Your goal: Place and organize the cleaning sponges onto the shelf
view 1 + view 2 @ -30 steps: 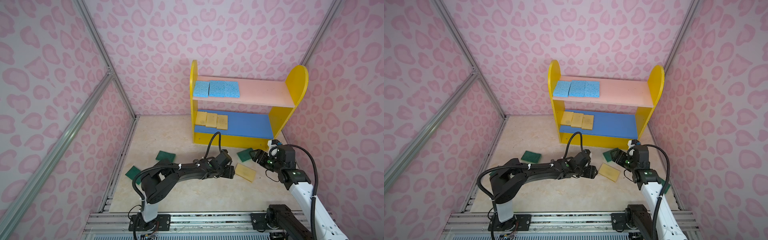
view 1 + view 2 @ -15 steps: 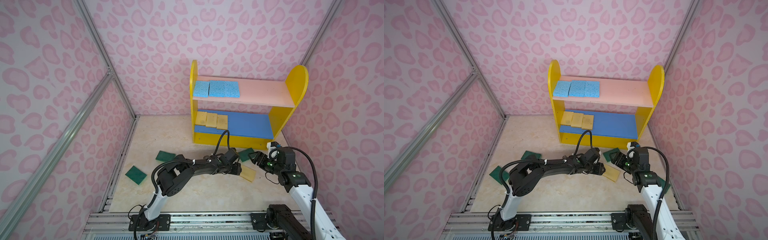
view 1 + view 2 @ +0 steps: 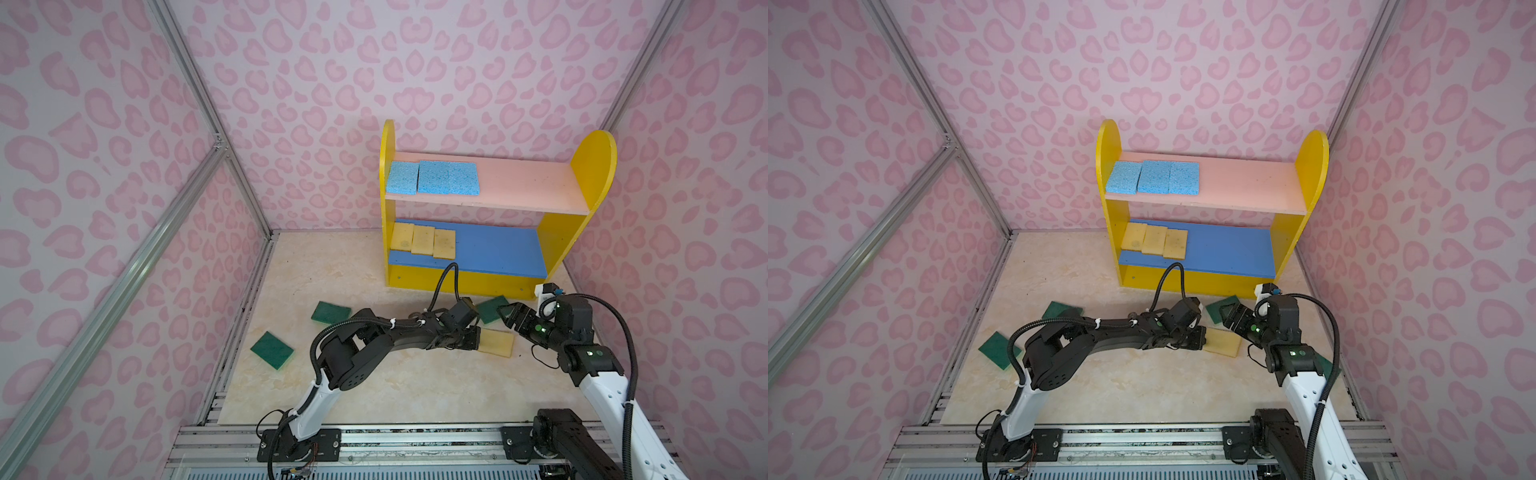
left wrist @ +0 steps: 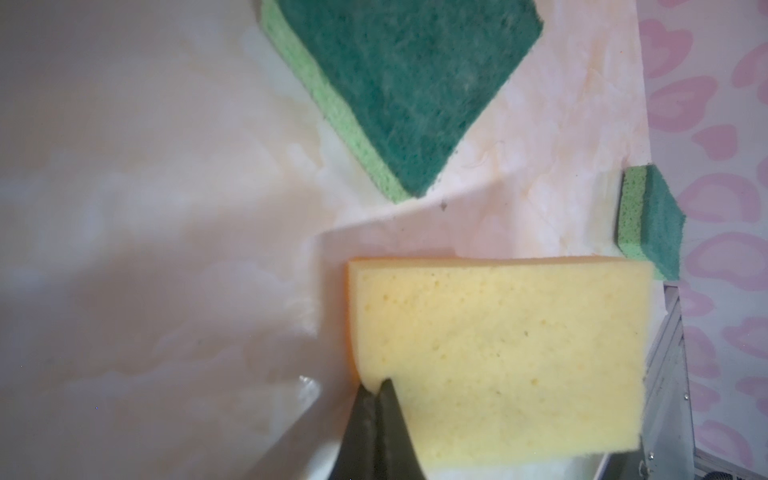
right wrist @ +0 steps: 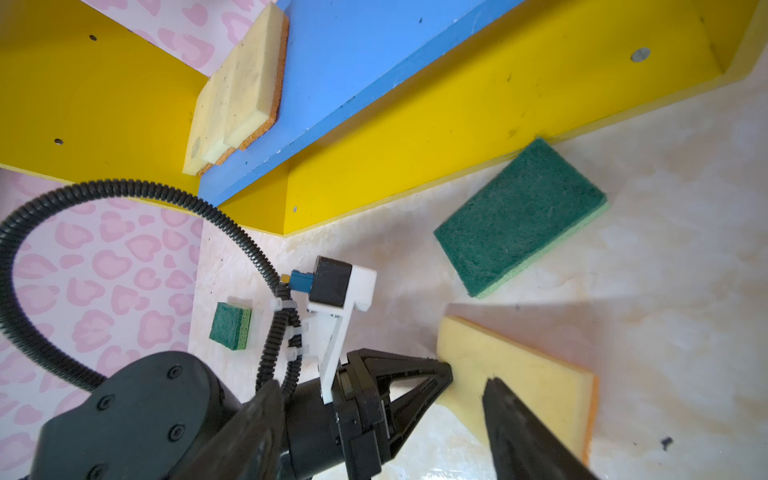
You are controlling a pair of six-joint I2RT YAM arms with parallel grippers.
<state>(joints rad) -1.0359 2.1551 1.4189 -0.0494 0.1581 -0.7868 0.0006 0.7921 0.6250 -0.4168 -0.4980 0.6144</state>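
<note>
The shelf [image 3: 592, 166] stands at the back of the beige surface [image 3: 374, 395], right of centre in both top views. Three blue sponges [image 3: 432, 178] lie side by side at the left end of its pink board [image 3: 528, 185]. Three yellow sponges [image 3: 423, 239] lie in a row at the left end of its blue board [image 3: 498, 249].

A fourth yellow sponge [image 3: 495, 343] lies on the surface in front of the shelf, lower right of centre. The left hand [image 3: 471, 338] comes at it from the left with its jaws closed tight on the sponge's edge. In the left wrist view the fingertips [image 4: 386, 399] meet at that edge, which dents inward there. The right hand [image 3: 512, 318] hangs just to the right of the same sponge, jaws spread wide and holding nothing.

Four green sponges lie loose on the surface, which makes eleven sponges in all:
- The first green sponge [image 3: 492, 309] touches the shelf's yellow base with one corner, just above the two hands.
- The second green sponge [image 3: 331, 312] lies left of centre.
- The third green sponge [image 3: 272, 350] lies lower and farther left, near the surface's edge.
- The fourth green sponge [image 4: 652, 220] sits against the right wall, mostly hidden behind the right arm in the top views.
</note>
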